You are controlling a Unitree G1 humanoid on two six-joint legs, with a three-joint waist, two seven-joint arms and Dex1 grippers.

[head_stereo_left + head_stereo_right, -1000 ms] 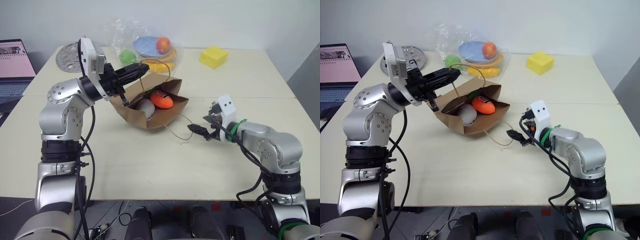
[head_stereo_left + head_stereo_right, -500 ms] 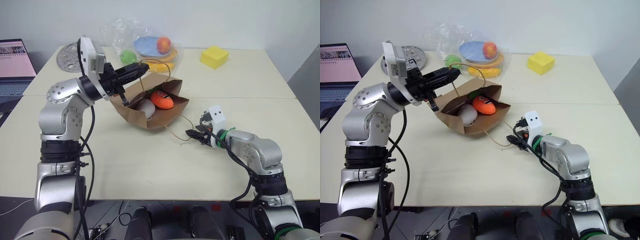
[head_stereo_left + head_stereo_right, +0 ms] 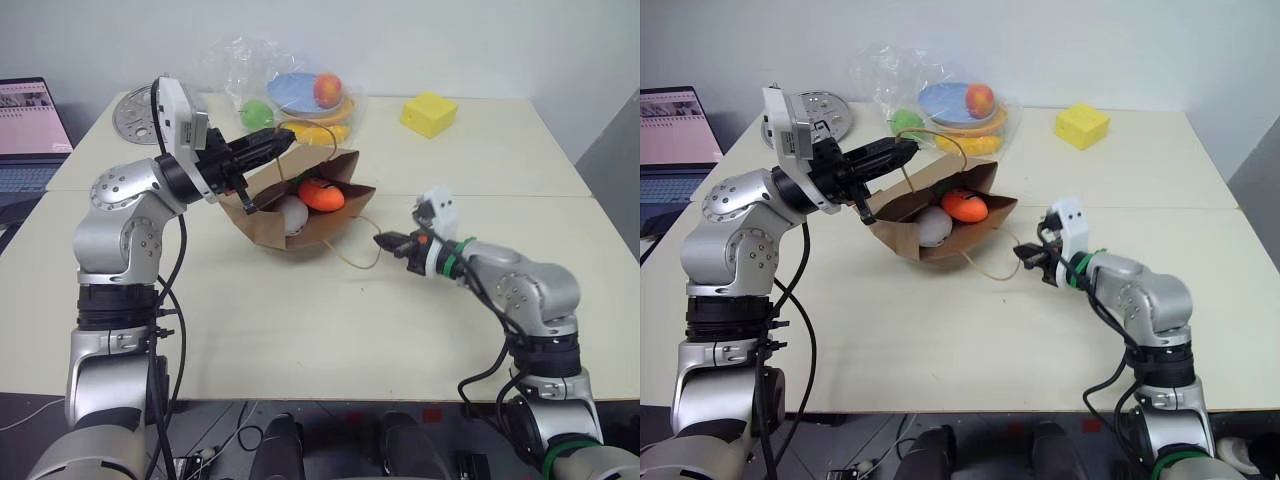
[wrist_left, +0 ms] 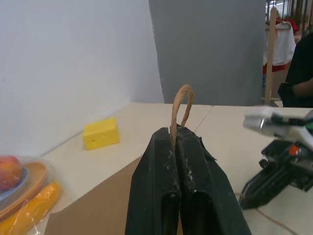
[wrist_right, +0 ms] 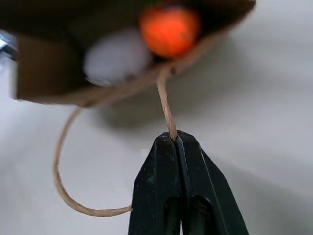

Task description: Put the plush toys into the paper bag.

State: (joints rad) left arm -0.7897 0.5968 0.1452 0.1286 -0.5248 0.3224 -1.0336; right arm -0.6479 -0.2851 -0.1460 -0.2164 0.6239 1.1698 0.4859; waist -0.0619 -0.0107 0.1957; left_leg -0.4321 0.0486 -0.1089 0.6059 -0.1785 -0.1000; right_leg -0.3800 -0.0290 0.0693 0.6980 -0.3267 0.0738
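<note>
- Pale cream tabletop (image 3: 300, 320) spreads under both arms, made of tables pushed together with seams showing, against a plain light wall; no brand, label or readable writing can be made out on anything here.
- Nearest, the right gripper (image 3: 384, 241) has its two black fingers pressed together on the near handle (image 5: 164, 105) of the paper bag, pinching the thin tan twisted cord; the rest of that loop sags down to the table.
- Just beyond it, the paper bag (image 3: 262, 222) lies tipped on the middle of the table with its mouth open toward the right gripper.
- Inside the bag sit both plush toys: the white egg-shaped toy (image 3: 291, 214) lower down and the orange carrot toy (image 3: 321, 195) touching it on the far side, its green top barely showing.
- At the bag's far upper edge the left gripper (image 3: 284, 137) is clamped shut on the far handle (image 4: 180, 105), the cord rising in a loop past its fingertips.
- Farther back stands a clear plastic bag (image 3: 285, 85) holding a blue plate, a red-orange fruit (image 3: 325, 90), a green fruit and a yellow banana-like piece.
- Right of that lies a yellow block (image 3: 428, 113).
- At the far left sit a round metal disc (image 3: 132, 112) and a laptop (image 3: 30, 135) with its screen lit pink.
</note>
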